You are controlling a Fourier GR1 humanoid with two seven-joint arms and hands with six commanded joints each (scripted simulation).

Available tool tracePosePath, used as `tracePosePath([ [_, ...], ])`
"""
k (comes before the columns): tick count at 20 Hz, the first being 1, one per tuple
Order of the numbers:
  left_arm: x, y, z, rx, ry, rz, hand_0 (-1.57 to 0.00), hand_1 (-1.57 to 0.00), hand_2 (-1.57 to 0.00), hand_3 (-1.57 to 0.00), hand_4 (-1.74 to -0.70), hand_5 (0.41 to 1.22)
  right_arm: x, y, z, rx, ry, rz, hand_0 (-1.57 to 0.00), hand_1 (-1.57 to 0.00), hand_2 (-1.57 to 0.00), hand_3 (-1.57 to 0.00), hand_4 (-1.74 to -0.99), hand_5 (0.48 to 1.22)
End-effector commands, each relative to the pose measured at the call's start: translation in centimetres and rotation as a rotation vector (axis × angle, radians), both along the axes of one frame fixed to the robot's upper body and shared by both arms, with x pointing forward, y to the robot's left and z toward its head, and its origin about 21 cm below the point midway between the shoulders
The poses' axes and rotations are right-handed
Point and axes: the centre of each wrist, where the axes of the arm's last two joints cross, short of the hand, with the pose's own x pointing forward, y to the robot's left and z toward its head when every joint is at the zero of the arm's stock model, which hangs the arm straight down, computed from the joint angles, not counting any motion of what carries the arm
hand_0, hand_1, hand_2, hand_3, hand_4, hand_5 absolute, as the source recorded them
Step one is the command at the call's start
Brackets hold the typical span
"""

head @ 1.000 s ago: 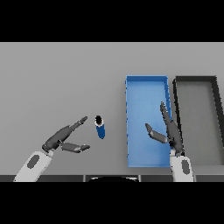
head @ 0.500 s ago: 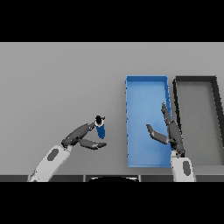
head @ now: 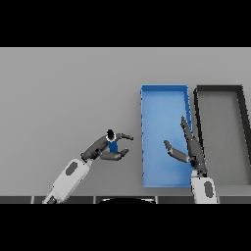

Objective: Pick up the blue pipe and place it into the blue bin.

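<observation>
Fingers (head: 113,156) apparently curled around stubby blue pipe (head: 113,145).

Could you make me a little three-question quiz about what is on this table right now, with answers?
1. True or false: the blue pipe already lies inside the blue bin.
2. Which hand has its fingers round the pipe? A) left hand B) right hand
3. Fill in: beside the blue bin, on its right, sits a ____ bin.

Key:
1. False. The pipe is on the table to the left of the blue bin.
2. A. The left hand closes on it; the right hand is over the blue bin with straight fingers.
3. Dark grey.
</observation>
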Motion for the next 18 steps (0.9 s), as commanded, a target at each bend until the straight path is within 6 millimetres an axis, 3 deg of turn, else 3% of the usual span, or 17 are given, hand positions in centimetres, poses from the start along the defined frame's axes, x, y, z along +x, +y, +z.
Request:
tracePosePath([
  [1,-0.1,-0.4,-0.1,-0.019,0.006,0.014,-0.44,-0.59,-0.7,-0.72,-1.35,0.828,-0.1,0.1,0.3,-0.001,-0.013,0.006,0.0,0.0,0.0,0.0,-1.259,0.602],
  [4,-0.4,-0.7,-0.5,-0.047,-0.006,0.033,-0.99,-1.07,-1.12,-1.1,-1.53,1.02,0.2,0.0,0.2,0.001,-0.006,-0.003,0.0,0.0,0.0,0.0,-1.262,0.611],
  [7,-0.6,-1.3,-0.4,-0.027,-0.058,0.047,-1.28,-1.31,-1.34,-1.27,-1.63,1.118,0.6,-0.2,0.4,-0.007,-0.006,0.001,0.0,0.0,0.0,0.0,-1.258,0.615],
  [12,-0.8,-2.4,0.9,-0.109,-0.133,0.013,-1.47,-1.49,-1.5,-1.4,-1.7,1.187,0.3,0.4,0.3,-0.018,-0.013,0.005,0.0,0.0,0.0,0.0,-1.244,0.623],
  [18,-0.2,-3.7,5.7,-0.17,-0.223,-0.059,-1.55,-1.55,-1.55,-1.44,-1.72,1.212,0.6,-0.2,0.5,-0.035,-0.016,0.0,0.0,0.0,0.0,0.0,-1.219,0.634],
])
